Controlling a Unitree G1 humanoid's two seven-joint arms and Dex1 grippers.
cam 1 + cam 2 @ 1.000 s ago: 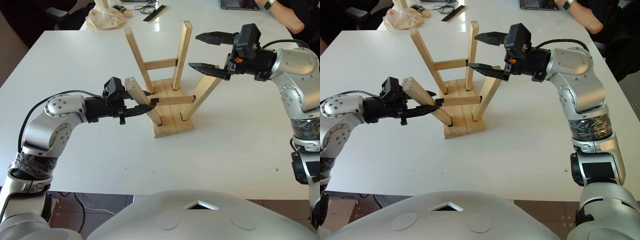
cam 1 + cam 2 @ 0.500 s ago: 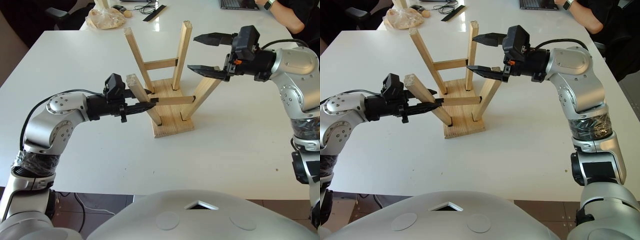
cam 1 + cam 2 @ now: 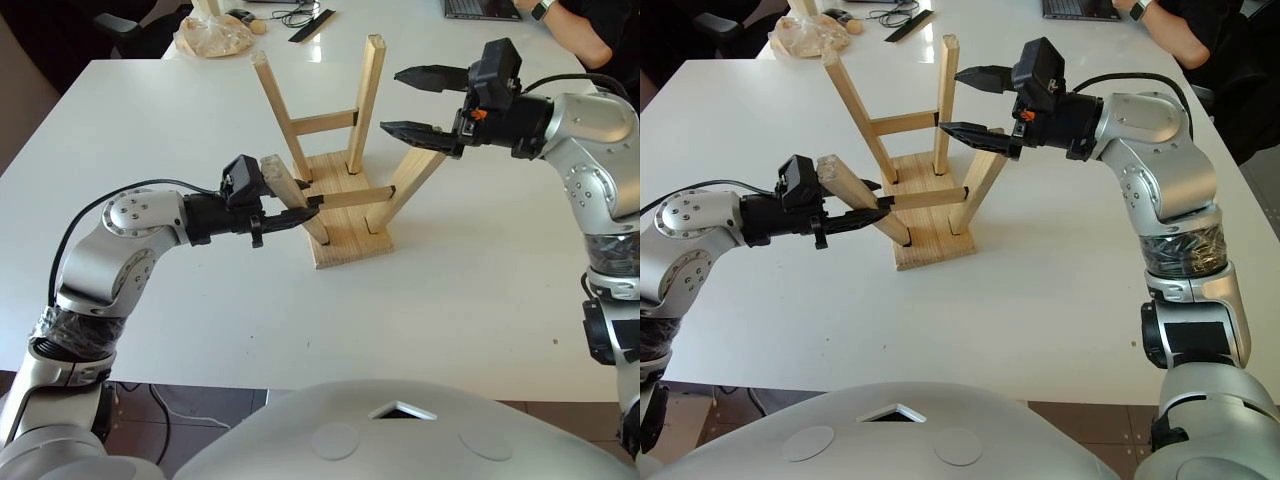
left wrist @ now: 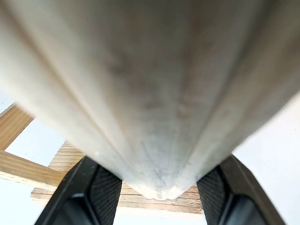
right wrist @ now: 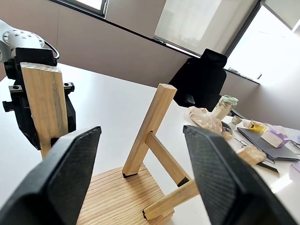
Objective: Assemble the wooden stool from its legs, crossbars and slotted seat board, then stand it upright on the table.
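The wooden stool stands upside down with its seat board (image 3: 352, 243) on the white table and its legs pointing up. My left gripper (image 3: 298, 213) is shut on the near left leg (image 3: 287, 190), about halfway up near the front crossbar (image 3: 355, 197). The left wrist view has that leg (image 4: 140, 93) close up between the two black pads (image 4: 105, 197). My right gripper (image 3: 405, 102) hangs open over the top of the near right leg (image 3: 408, 185), its lower finger just above the leg's end. Past its fingers (image 5: 75, 173), the right wrist view looks onto the held leg (image 5: 44, 103) and a far leg (image 5: 150, 126).
A crumpled bag (image 3: 210, 35), black items (image 3: 308, 25) and a laptop (image 3: 480, 8) lie at the table's far edge, where a person's arm rests. The table (image 3: 450, 300) has free room in front of and beside the stool.
My left gripper has pushed to the right with the leg, and the stool has slid and turned slightly right and away. The right gripper has barely moved and stays open.
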